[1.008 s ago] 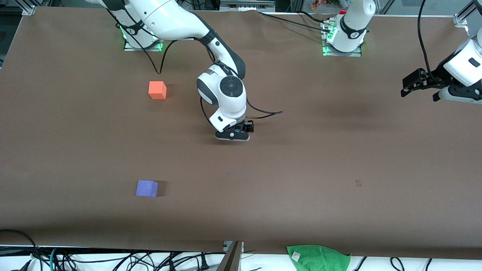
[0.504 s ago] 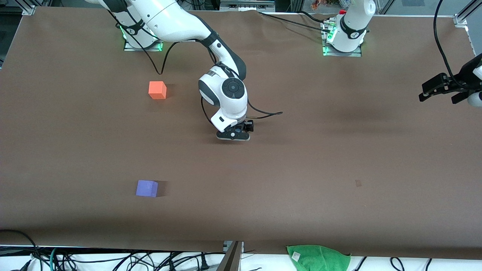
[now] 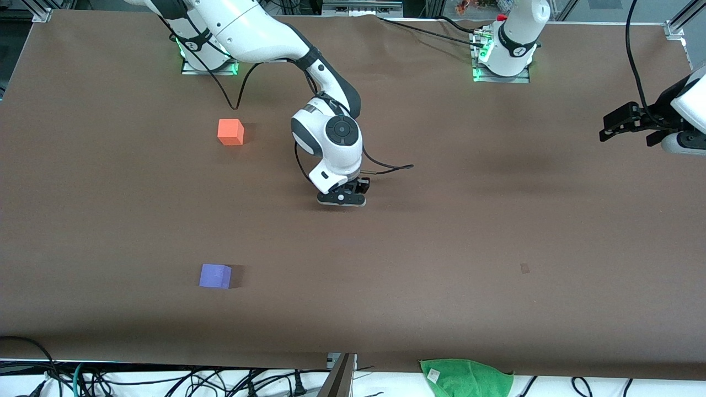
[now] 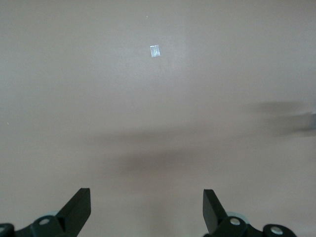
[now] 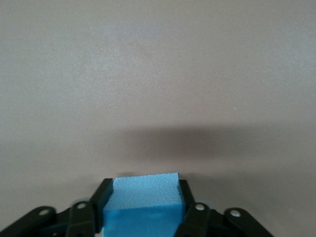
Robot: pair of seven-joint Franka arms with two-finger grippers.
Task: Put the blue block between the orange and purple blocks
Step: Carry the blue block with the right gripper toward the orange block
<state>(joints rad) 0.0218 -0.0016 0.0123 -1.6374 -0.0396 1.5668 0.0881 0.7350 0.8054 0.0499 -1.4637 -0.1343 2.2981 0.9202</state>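
Note:
My right gripper (image 3: 342, 199) is low over the middle of the table, shut on the blue block (image 5: 143, 205); the block is hidden under the hand in the front view and shows only in the right wrist view, clamped between the two black fingers (image 5: 100, 197). The orange block (image 3: 230, 132) lies toward the right arm's end, farther from the front camera. The purple block (image 3: 215, 276) lies nearer the camera, roughly in line with it. My left gripper (image 3: 622, 127) hangs open and empty in the air at the left arm's end; its wrist view (image 4: 146, 210) shows only bare table.
A green cloth (image 3: 468, 377) lies off the table's front edge. Cables run along that edge and one cable (image 3: 386, 167) trails from the right hand. A small pale mark (image 3: 524, 268) is on the brown table (image 3: 441, 231).
My left gripper swung out toward the table's end and then came partway back. My right gripper has barely moved, staying low with the blue block in it.

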